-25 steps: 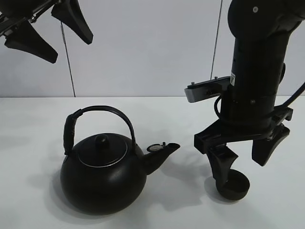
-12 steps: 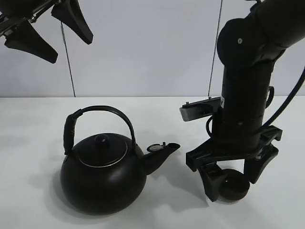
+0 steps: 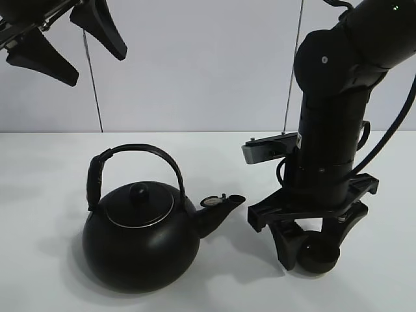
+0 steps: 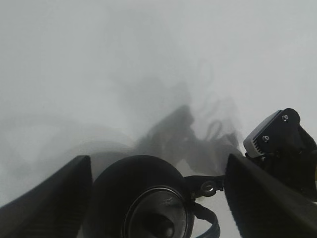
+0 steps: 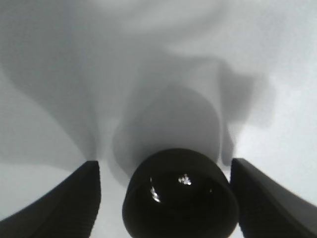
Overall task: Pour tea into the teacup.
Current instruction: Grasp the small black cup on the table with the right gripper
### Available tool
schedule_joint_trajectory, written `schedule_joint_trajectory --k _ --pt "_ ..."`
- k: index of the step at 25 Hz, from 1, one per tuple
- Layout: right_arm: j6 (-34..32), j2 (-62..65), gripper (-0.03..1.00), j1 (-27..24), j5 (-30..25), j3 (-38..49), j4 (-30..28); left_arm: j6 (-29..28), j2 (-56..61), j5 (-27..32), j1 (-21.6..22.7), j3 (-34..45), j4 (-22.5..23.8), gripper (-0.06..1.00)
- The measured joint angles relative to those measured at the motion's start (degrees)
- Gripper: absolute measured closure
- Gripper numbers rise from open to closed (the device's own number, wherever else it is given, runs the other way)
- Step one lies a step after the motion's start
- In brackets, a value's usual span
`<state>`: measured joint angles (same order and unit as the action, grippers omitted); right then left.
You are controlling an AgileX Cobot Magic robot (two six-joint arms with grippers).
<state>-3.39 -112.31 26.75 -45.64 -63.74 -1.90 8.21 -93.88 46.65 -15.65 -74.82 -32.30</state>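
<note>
**A:** Our right gripper [image 3: 312, 250] has its jaws apart, one on each side of the teacup [image 5: 179, 196]. The right wrist view shows bare table between the cup and at least one finger, so we judge that nothing is clamped yet.

**B:** The cup sits on the table [image 3: 39, 195] under our right arm, a little to the right of the kettle's spout [image 3: 218, 211]. What about the other side?

**A:** Our left gripper [image 3: 97, 65] hangs high above the kettle [image 3: 140, 237] with its jaws wide and nothing in them. The kettle stands upright with its lid on and its handle [image 3: 140, 153] arched over the top.

**B:** So what could go wrong for us?

**A:** The cup is tiny, round and smooth-looking. If we close off-centre, one finger meets it first and could shove it sideways or tip it. The fingertips also sit low near the table, so pressing further down could make them scrape.

**B:** Then there's the kettle, which looks heavy. If we grip the handle off its middle it may swing, and the tea could miss so small a cup. Our right arm also stands close to the spout, so tilting the kettle there could knock it against the arm.
</note>
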Motion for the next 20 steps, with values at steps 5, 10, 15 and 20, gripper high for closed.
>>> schedule_joint_trajectory --k 5,10,15,20 --pt "0.0 0.0 0.57 0.0 -0.9 0.0 0.0 0.0 0.0 0.0 0.0 0.0 0.0 0.41" --pt "0.0 0.0 0.57 0.0 -2.1 -0.6 0.0 0.0 0.0 0.0 0.0 0.0 0.0 0.41" --pt "0.0 0.6 0.57 0.0 -5.3 -4.3 0.4 0.0 0.0 0.0 0.0 0.0 0.0 0.41" --pt "0.0 1.1 0.57 0.0 -7.2 -8.2 0.7 0.0 0.0 0.0 0.0 0.0 0.0 0.41"
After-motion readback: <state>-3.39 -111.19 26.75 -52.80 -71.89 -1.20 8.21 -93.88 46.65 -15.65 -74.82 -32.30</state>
